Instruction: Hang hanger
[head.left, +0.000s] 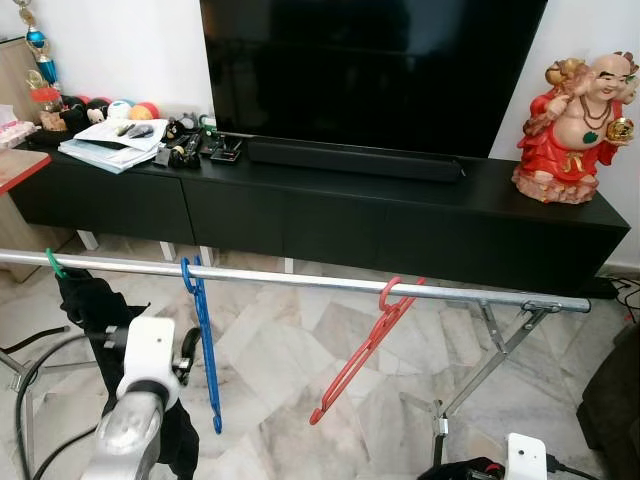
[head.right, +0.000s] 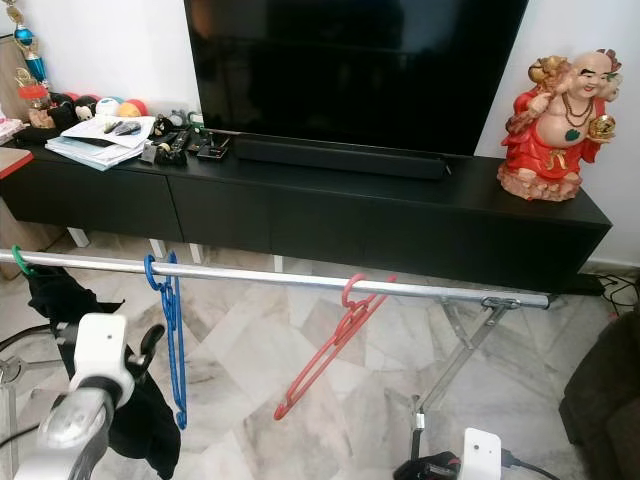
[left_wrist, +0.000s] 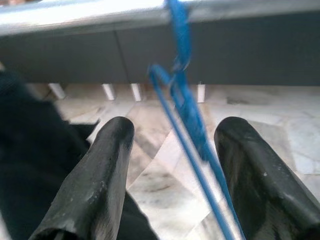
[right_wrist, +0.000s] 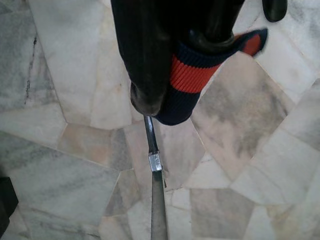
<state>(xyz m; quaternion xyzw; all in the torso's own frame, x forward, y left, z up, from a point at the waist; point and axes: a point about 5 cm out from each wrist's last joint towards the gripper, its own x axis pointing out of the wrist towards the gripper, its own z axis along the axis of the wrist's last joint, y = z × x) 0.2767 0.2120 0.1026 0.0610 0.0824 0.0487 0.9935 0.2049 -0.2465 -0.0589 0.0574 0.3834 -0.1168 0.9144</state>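
Observation:
A silver rail (head.left: 300, 281) runs across in front of me. From it hangs a blue hanger (head.left: 203, 340), straight down. Further right, a red hanger (head.left: 365, 345) is hooked on the rail and tilts to the left. My left gripper (left_wrist: 177, 130) is open just short of the blue hanger (left_wrist: 187, 115), whose bars pass between the fingers (left_wrist: 107, 165) without touching them. My left arm (head.left: 150, 385) is raised below the rail. My right gripper (right_wrist: 170, 95) hangs low over the floor, shut on a navy and red cloth (right_wrist: 192, 80).
A black garment (head.left: 95, 310) hangs on a green hook (head.left: 53, 262) at the rail's left end. The rack's folding leg (head.left: 490, 365) stands on the right. Behind the rail are a long black TV console (head.left: 330, 215), a TV, clutter and a red figurine (head.left: 575, 125).

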